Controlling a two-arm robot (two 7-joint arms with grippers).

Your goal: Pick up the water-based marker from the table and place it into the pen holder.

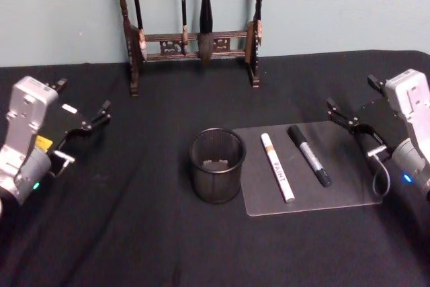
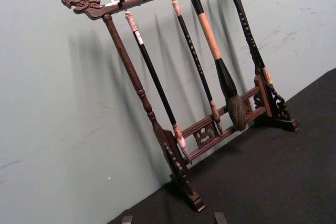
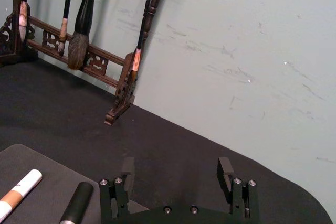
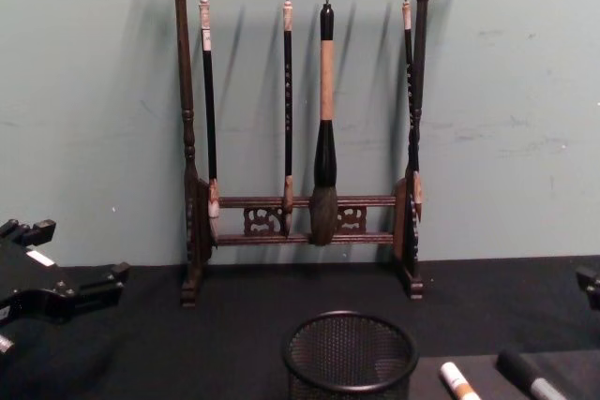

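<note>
Nothing of the task is done yet. The round black wire-mesh pen holder (image 1: pixel 215 166) stands upright near the middle of the black-clothed desk (image 1: pixel 134 233), with no pen standing up out of it. Just to its right lies a flat grey mat (image 1: pixel 342 166) carrying two markers side by side, close but apart. One is a white marker (image 1: pixel 277 166) with an orange band and the word PAINT on its barrel. The other, a black marker (image 1: pixel 309 155) with a grey barrel, is on the right. Which of them is the water-based one I cannot tell from any label; the PAINT wording suggests it may be the black one, but that is only a guess. The right gripper (image 1: pixel 351 92) hovers above the far right edge of the mat, its fingers spread wide and holding nothing, close to the markers but touching neither. The left gripper (image 1: pixel 82 99) is parked well off at the left of the desk, also released and empty. A tall dark wooden brush rack (image 1: pixel 195 35) hung with brushes stands at the far edge against the wall and plays no part. The whole job is left. A gripper, most likely the right one given where it is, has to come down over the chosen marker, close on its barrel, lift it, carry it left over the mesh cup and let it drop in.
</note>
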